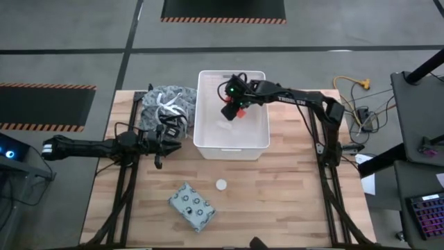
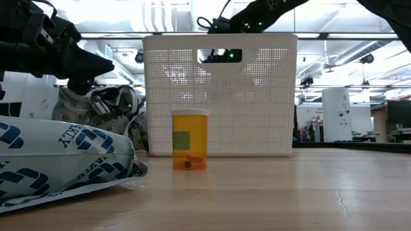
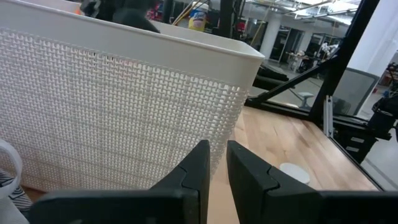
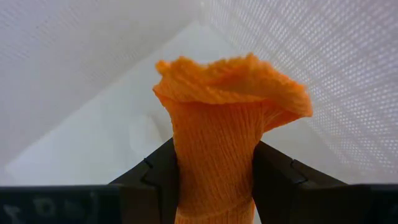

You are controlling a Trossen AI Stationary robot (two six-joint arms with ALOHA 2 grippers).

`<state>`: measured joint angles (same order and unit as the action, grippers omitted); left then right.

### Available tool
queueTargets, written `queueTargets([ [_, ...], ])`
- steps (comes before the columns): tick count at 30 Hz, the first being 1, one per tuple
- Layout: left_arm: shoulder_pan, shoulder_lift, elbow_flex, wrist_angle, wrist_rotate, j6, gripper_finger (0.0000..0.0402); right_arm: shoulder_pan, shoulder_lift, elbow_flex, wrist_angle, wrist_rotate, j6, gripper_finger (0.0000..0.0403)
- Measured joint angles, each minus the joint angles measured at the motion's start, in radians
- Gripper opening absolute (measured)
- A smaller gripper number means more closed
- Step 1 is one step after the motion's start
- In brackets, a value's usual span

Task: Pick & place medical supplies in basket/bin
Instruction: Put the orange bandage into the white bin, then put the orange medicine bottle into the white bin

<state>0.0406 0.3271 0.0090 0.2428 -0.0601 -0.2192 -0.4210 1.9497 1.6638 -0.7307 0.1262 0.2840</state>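
The right gripper (image 1: 234, 110) hung inside the bin (image 1: 208, 142), over its far half, fingers clamped on an orange crinkled roll (image 4: 217, 149), likely a crepe bandage. In the right wrist view the roll stood up between the pads and flared at its free end, with the white bin floor and mesh walls behind it.

The left gripper (image 1: 166, 142) waited raised at the bin's left side, beside the cloth bundle (image 1: 163, 104); its fingers (image 3: 199, 171) were nearly together with only a thin gap and held nothing.

Outside the bin, the orange bottle (image 2: 190, 139) stood upright on the table in front of the bin wall in the low view. The white cap (image 1: 221, 184) was on the bottle, and the dotted packet (image 1: 192, 206) lay farther forward and left.

Risks, as I judged them:
- The roll was soft and squeezed at its waist, so it could cling to a pad on release and be dragged back out as the arm rose
- Let go from this height, it might unroll or bounce, though the walls should contain it
- The arm reached over the rim, so a careless exit could catch the wall and shove the bin toward the bottle, tipping it
- The left gripper sat close to the bin wall; a swing could nudge it or snag the bundle's straps
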Motion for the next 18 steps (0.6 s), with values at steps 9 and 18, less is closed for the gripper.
queueTargets([
  [9, 0.0, 0.0, 0.0, 0.0, 0.0, 0.0, 0.0038, 0.001, -0.039, 0.0, -0.016, 0.003, 0.004, 0.0253],
  [18, 0.0, 0.0, 0.0, -0.001, 0.0, 0.0, 0.0038, 0.015, -0.143, 0.0, -0.014, -0.017, 0.031, 0.0312],
])
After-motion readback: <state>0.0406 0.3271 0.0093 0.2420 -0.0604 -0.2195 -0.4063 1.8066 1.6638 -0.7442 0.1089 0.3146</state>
